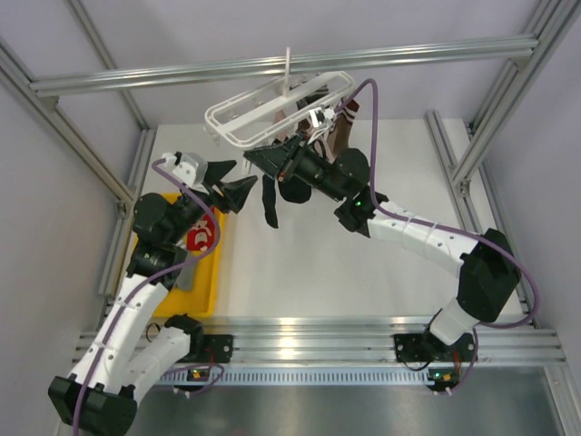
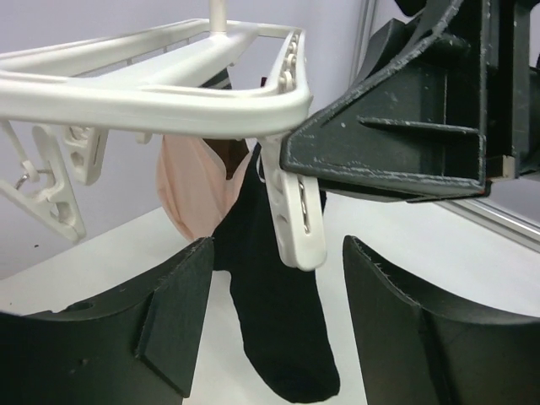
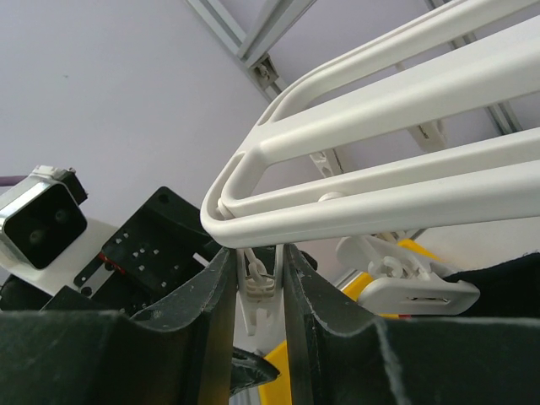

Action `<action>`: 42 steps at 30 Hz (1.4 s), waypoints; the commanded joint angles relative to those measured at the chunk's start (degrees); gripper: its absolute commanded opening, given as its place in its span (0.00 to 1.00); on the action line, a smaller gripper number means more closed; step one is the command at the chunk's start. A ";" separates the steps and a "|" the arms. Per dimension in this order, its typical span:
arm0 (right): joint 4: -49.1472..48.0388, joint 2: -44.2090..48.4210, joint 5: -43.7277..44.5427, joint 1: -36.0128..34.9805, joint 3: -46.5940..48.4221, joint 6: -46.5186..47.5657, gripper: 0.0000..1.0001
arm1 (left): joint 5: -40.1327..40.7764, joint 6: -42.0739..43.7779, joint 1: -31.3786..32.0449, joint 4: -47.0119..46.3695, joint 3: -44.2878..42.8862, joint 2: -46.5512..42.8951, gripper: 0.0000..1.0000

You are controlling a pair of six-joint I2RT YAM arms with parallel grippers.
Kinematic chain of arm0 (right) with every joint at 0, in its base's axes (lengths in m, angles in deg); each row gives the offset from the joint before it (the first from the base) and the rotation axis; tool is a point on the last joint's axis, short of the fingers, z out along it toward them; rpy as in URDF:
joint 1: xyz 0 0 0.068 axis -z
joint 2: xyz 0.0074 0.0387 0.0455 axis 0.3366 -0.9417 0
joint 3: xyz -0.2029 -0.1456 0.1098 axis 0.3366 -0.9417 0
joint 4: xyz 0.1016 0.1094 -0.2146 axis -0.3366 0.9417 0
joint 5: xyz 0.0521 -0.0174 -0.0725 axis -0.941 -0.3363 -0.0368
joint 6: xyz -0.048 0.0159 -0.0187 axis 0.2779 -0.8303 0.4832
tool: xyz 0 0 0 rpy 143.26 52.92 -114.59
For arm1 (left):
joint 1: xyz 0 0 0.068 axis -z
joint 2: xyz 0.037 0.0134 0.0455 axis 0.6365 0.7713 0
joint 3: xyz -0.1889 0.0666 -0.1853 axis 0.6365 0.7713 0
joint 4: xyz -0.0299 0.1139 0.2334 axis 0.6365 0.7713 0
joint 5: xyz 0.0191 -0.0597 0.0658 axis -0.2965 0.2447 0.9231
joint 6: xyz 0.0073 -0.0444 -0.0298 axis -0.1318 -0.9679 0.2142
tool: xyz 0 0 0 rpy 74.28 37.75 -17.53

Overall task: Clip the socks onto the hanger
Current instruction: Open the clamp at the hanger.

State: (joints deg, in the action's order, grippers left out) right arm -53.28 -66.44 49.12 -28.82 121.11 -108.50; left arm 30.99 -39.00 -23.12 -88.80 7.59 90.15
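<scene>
The white hanger (image 1: 272,109) hangs over the far middle of the table. My right gripper (image 1: 265,162) is shut on a white clip peg (image 3: 260,291) at the frame's near corner, squeezing it just under the hanger rim (image 3: 380,186). My left gripper (image 1: 234,186) is open and empty, just left of it and facing that peg (image 2: 295,228). A red sock (image 1: 201,234) with white markings and a grey sock (image 1: 188,271) lie in the yellow tray (image 1: 211,282), under my left arm.
A black sock (image 2: 278,329) hangs behind the squeezed peg, with a pale-pink sock (image 2: 190,190) beyond it. A dark-brown sock (image 1: 340,136) hangs at the hanger's right end. Other pegs (image 2: 51,186) dangle from the frame. Aluminium frame posts (image 1: 472,145) flank the table.
</scene>
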 commanded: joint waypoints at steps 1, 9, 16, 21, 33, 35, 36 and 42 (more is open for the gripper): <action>-1.66 1.55 -0.86 0.15 3.02 -0.47 0.00 | 0.27 1.45 -0.14 -7.21 -3.83 1.61 0.67; -1.13 1.38 -1.30 0.15 3.02 -0.56 0.00 | -1.30 4.25 -0.06 -8.54 -7.18 5.30 0.48; -0.34 1.20 0.19 0.15 3.89 1.02 0.15 | -7.19 11.90 -0.06 -5.38 -7.88 5.22 0.20; 0.01 0.15 0.98 0.06 5.65 1.46 0.23 | -9.22 16.29 -0.06 -2.48 -8.23 4.78 0.10; 2.12 -1.09 0.72 0.15 7.15 0.50 0.38 | -12.65 20.87 0.03 2.01 -9.81 5.57 0.07; 2.03 -1.17 0.46 0.15 7.23 0.93 0.21 | -12.56 21.05 0.03 2.45 -9.99 5.57 0.07; 2.03 -1.09 0.45 0.06 7.23 1.46 0.05 | -12.38 20.70 0.03 2.45 -9.99 5.57 0.07; 1.86 -0.82 -0.95 0.67 6.62 1.90 0.00 | -0.83 10.17 -0.06 4.20 -11.39 5.66 0.37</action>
State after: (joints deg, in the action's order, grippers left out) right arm -48.51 -67.09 48.92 -28.80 124.87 -107.23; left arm 24.63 -21.93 -23.45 -86.04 -0.90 95.48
